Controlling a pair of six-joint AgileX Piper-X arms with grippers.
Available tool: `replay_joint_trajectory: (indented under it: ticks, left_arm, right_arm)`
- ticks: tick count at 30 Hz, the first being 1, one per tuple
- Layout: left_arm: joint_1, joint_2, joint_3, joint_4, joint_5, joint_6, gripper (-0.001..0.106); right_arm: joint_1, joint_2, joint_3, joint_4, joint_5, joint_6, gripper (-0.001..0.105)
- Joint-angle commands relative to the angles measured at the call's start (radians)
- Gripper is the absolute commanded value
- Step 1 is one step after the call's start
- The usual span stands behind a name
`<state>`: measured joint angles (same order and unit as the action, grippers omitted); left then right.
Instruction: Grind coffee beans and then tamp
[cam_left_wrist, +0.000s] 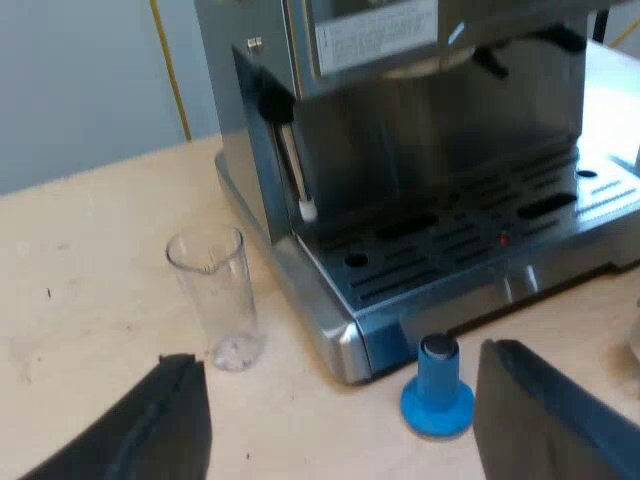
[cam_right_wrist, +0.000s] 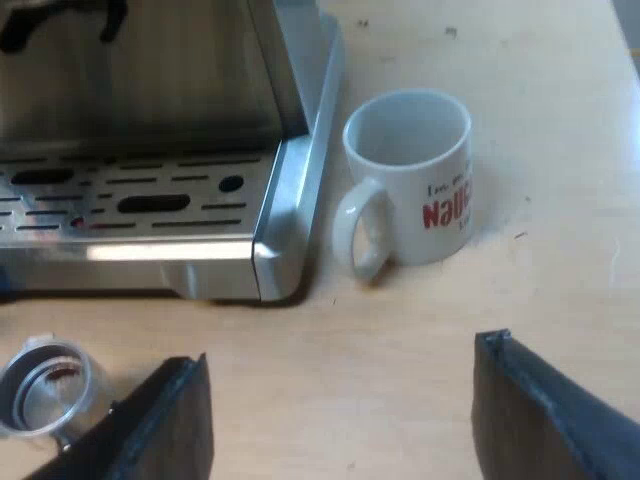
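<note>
We find 2 tools open, empty: left tool (cam_left_wrist: 338, 365) near the tamper (cam_left_wrist: 437, 392), right tool (cam_right_wrist: 342, 352) by the loose holder (cam_right_wrist: 45, 388); centre on it before closing.

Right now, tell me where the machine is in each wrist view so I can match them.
Left wrist view: the machine stands just beyond the tamper, with the glass beside its corner.
Right wrist view: the machine has the mug beside its corner.
Shared landmark: the slotted drip tray with a red spot.
</note>
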<state>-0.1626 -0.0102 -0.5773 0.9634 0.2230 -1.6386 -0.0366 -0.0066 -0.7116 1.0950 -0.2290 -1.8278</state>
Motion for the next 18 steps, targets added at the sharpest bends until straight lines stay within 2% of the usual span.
replay_joint_trajectory:
  ticks: [1, 11, 18]
  left_arm:
    - [0.003, -0.042, 0.027, -0.005, -0.013, 0.006, 0.059]
    - [0.003, -0.042, 0.106, -0.028, -0.009, 0.006, 0.059]
    - [0.003, -0.042, 0.114, -0.047, -0.002, 0.006, 0.059]
  right_arm:
    - [-0.002, -0.048, 0.021, -0.013, -0.021, -0.014, 0.058]
    - [-0.002, -0.048, 0.11, -0.014, -0.021, -0.009, 0.058]
    - [-0.002, -0.048, 0.146, -0.014, -0.021, -0.009, 0.058]
